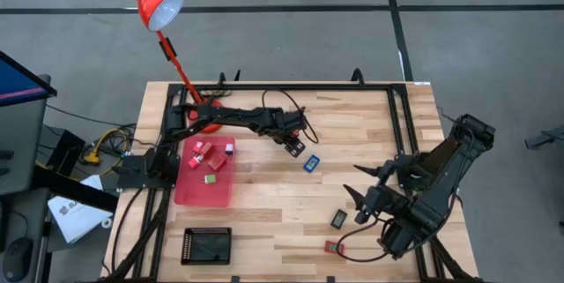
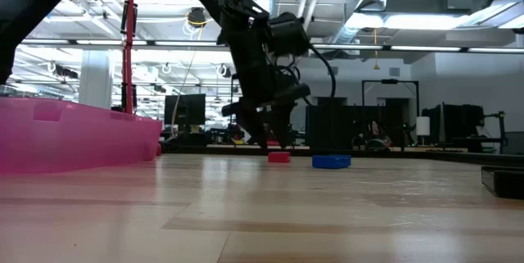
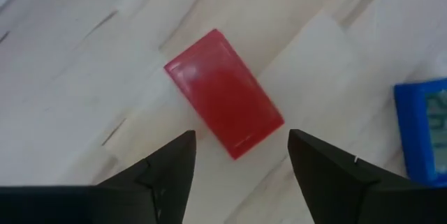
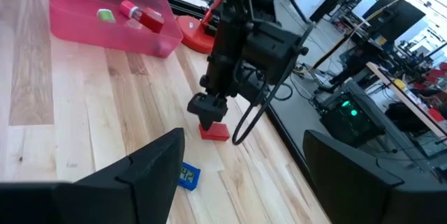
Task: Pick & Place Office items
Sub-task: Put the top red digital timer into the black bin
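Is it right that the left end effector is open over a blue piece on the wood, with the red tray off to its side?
Not quite. The left end effector is open, but the piece below it is red, as the left wrist view shows. The blue piece lies beside it, apart. The red tray does sit off to the side in the high view.

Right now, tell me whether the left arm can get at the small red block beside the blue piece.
Probably yes: the left gripper hangs open directly above the red block, nothing between them.
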Tool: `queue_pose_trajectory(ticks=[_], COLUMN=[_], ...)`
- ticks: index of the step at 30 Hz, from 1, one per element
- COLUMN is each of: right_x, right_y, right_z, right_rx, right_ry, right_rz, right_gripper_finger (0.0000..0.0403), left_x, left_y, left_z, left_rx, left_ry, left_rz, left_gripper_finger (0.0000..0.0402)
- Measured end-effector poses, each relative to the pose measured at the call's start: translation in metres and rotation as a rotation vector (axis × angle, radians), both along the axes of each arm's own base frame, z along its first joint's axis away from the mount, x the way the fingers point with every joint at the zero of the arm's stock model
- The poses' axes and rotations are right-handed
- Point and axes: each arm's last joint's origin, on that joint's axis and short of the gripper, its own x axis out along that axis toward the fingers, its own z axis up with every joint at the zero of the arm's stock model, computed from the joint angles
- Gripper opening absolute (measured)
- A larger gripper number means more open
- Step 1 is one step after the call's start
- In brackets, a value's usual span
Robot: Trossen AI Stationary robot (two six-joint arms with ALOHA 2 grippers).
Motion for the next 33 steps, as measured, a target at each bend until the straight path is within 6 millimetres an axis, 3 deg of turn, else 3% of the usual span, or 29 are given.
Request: queue_pose_trajectory(ticks=[14,25,29,33], right_x=[-0.001,-0.003,-0.005,-0.008], right_y=[0.001,0.004,0.005,0.008], right_z=[0.000,0.000,0.000,0.000], right_rx=[-0.008,-0.005,-0.004,0.001], right_ry=[0.005,0.003,0.002,-0.002], right_rz=[0.011,0.023,0.031,0.048], right_gripper_finger=[0.0286,0.0285,0.0285,0.0285], left_x=[0.008,0.013,0.016,0.016], left_y=[0.002,0.007,0.014,0.020], left_z=[-0.005,-0.029,-0.029,-0.025], left_rx=[-0.010,-0.062,-0.084,-0.100], left_ry=[-0.065,-0.001,0.007,0.011], left_rz=[0.057,0.090,0.125,0.152], left_gripper_finger=[0.0265,0.0265,0.0256,0.0223])
